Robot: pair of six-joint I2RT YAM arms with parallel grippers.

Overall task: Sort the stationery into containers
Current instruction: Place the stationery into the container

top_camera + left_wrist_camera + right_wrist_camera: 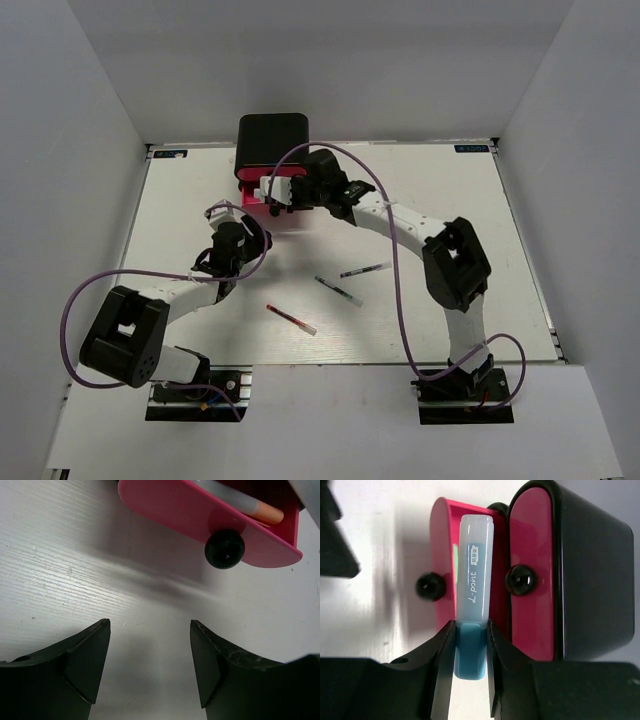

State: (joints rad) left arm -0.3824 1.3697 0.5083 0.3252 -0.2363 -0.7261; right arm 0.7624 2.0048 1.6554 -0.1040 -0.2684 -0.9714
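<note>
My right gripper (470,630) is closed partway on the blue cap end of the light-blue marker (476,570). The marker hangs lengthwise over the pulled-out pink drawer (441,540) of the cabinet (590,580). My left gripper (149,626) stands wide and empty over the table (75,555), just short of a black knob (224,550). I judge the marker light, stiff and slick, so this end grip may let it swivel, and mid-barrel would be steadier; the same goes for the red pen (291,320) and the dark pens (338,291) lying loose.
</note>
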